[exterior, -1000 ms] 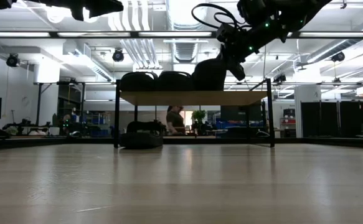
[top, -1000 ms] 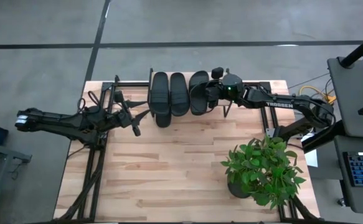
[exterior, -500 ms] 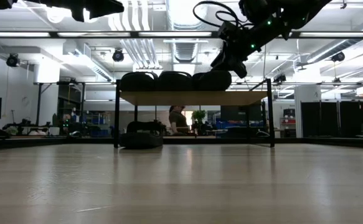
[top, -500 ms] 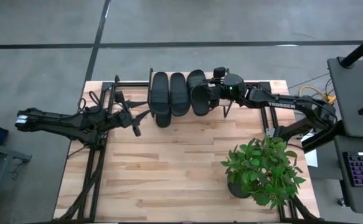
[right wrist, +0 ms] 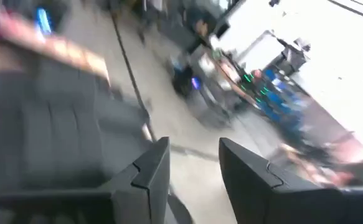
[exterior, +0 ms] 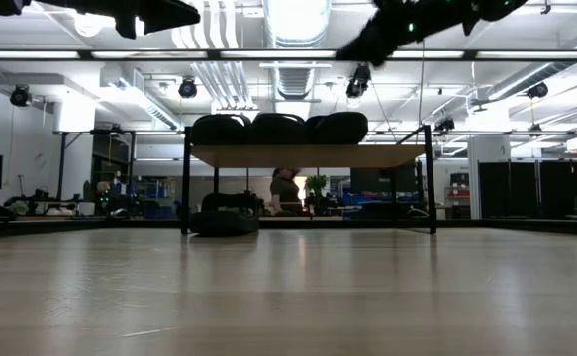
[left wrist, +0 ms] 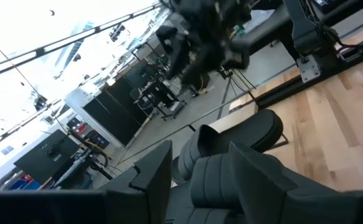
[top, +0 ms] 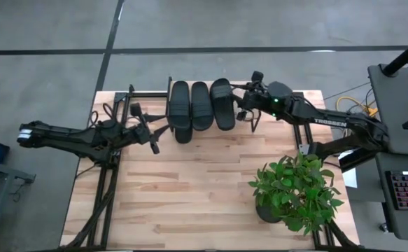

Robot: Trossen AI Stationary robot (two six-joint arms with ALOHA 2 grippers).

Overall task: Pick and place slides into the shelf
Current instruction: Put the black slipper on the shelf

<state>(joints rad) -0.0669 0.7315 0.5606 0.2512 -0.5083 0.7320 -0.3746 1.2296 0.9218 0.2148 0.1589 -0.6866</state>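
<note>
Three black slides lie side by side on the shelf's top board (exterior: 308,155): the left one (top: 180,105), the middle one (top: 200,105) and the right one (top: 222,103). In the low view they show as a row (exterior: 278,129). A fourth slide (exterior: 224,222) rests on the table under the shelf's left end. My right gripper (top: 247,99) is open and empty, just right of the right slide and above shelf height (exterior: 387,25). My left gripper (top: 146,130) is open and empty, left of the shelf; its wrist view looks at the slides (left wrist: 231,180).
A potted green plant (top: 294,192) stands on the table's right near side. The shelf's black frame legs (exterior: 185,183) stand on the table's far part. The wooden tabletop (top: 190,196) spreads out in front of the shelf.
My right gripper has set the right slide down from a tilt so that it lies flat on the shelf beside the other two. It has let go, then risen and drawn back toward the table's right edge.
</note>
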